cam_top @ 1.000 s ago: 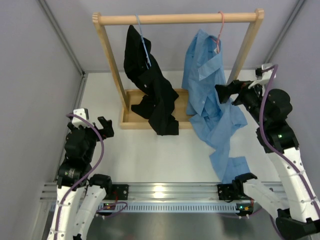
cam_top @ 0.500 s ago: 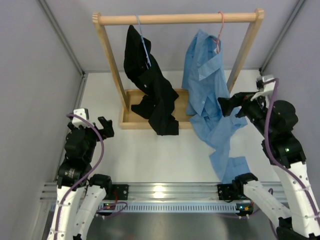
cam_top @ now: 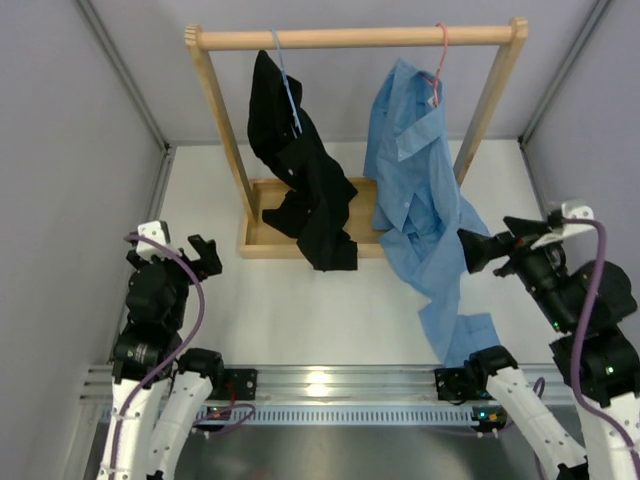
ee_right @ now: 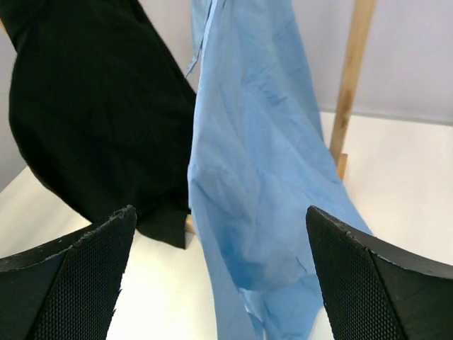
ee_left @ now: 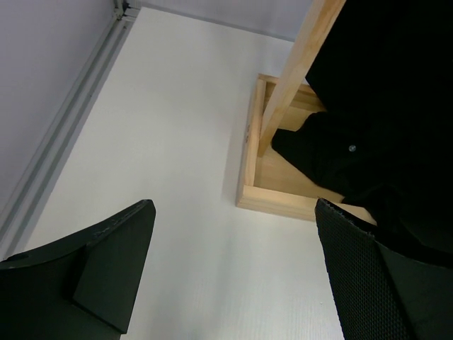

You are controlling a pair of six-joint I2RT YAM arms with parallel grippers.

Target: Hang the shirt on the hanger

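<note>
The light blue shirt [cam_top: 415, 190] hangs from the pink hanger [cam_top: 440, 62] on the wooden rail, its tail and a sleeve trailing onto the table toward the front. It fills the middle of the right wrist view [ee_right: 262, 156]. My right gripper [cam_top: 478, 250] is open and empty, just right of the shirt's lower part and apart from it. My left gripper [cam_top: 205, 250] is open and empty at the left, over bare table short of the rack's base.
A wooden rack [cam_top: 355, 38] stands at the back on a tray-like base [cam_top: 262, 235]. A black shirt [cam_top: 300, 180] hangs on a thin light-blue hanger [cam_top: 288, 85] to the left; it also shows in the left wrist view [ee_left: 382, 127]. Grey walls close both sides.
My right gripper has drawn back from the shirt, moving down and to the right toward the near edge. The shirt stays hanging. The left arm has shifted slightly.
</note>
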